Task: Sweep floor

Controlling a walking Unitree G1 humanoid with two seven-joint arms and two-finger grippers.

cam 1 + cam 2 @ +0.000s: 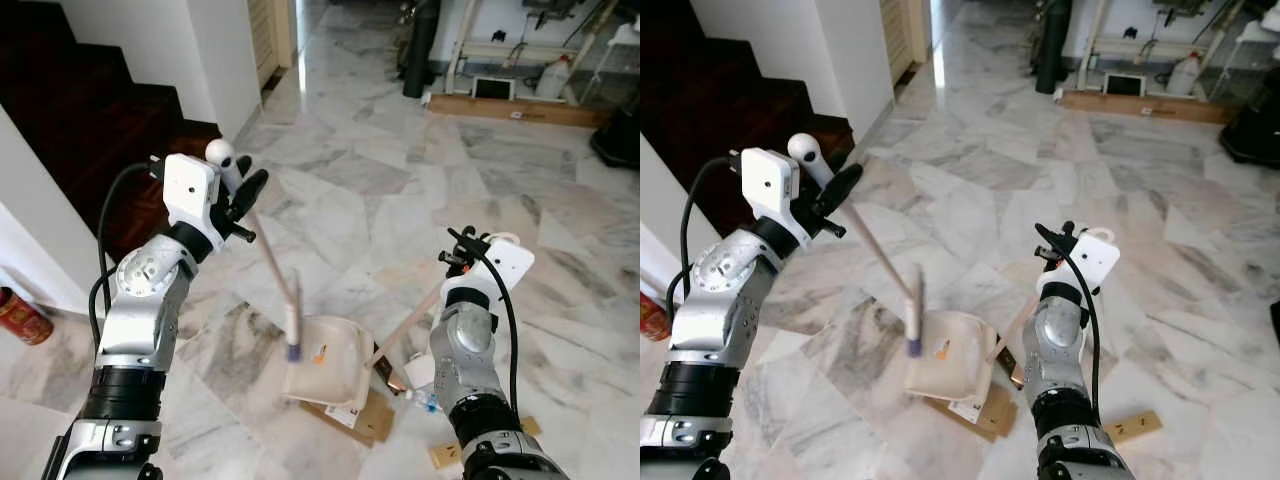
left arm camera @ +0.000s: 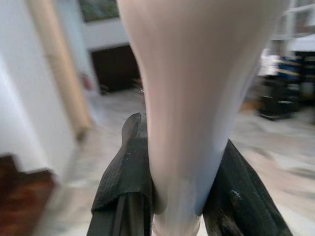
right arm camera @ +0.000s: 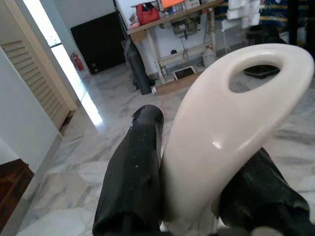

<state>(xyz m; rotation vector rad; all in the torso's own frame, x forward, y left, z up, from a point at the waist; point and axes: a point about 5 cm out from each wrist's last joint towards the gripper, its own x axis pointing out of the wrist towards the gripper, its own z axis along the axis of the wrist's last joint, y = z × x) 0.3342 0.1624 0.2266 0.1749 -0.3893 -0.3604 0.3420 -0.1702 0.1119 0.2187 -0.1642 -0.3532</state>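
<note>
The broom (image 1: 272, 262) is gripped at its rounded handle end by the left gripper (image 1: 243, 197), its head over the dustpan (image 1: 325, 360) on the marble floor (image 1: 380, 180). The dustpan's looped handle is clamped by the right gripper (image 1: 462, 248). Both are judged light, stiff and smooth, best held firmly at the handle ends.

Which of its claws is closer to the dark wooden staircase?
Left. The left gripper, shut on the white broom handle, is raised right beside the dark wooden staircase. The right gripper, holding the cream dustpan's handle, is across the floor from it.
</note>
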